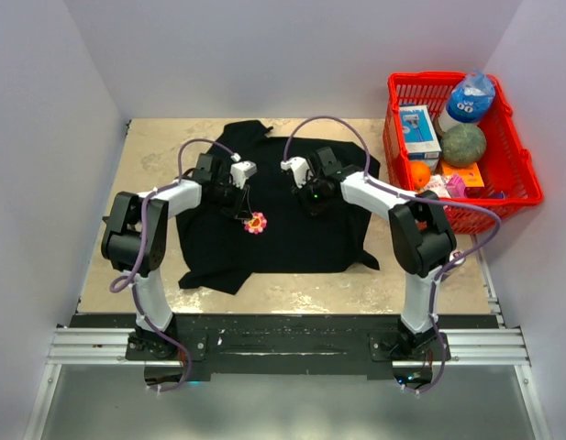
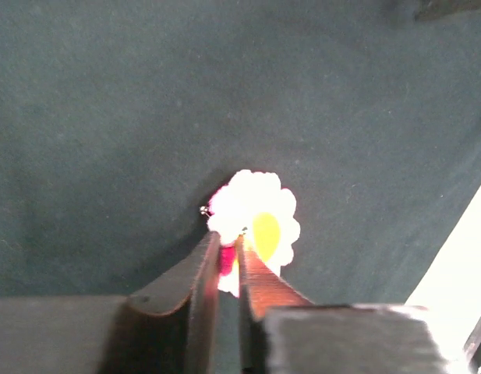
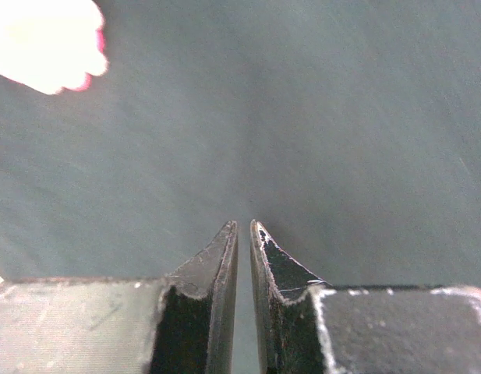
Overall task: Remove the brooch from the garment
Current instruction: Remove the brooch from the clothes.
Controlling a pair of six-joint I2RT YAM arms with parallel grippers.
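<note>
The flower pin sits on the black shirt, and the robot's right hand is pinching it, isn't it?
Almost. The flower pin does sit on the black shirt, but it is the left gripper that is pinching it. The left wrist view shows its jaws closed on the flower's edge.

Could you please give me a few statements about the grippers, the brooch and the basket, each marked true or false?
1. The left gripper pinches the edge of the brooch. True.
2. The brooch lies in the red basket. False: it sits on the black shirt.
3. The right gripper is wide open. False: its fingers are nearly together over the black shirt.
4. The red basket stands to the right of the black shirt. True.
</note>
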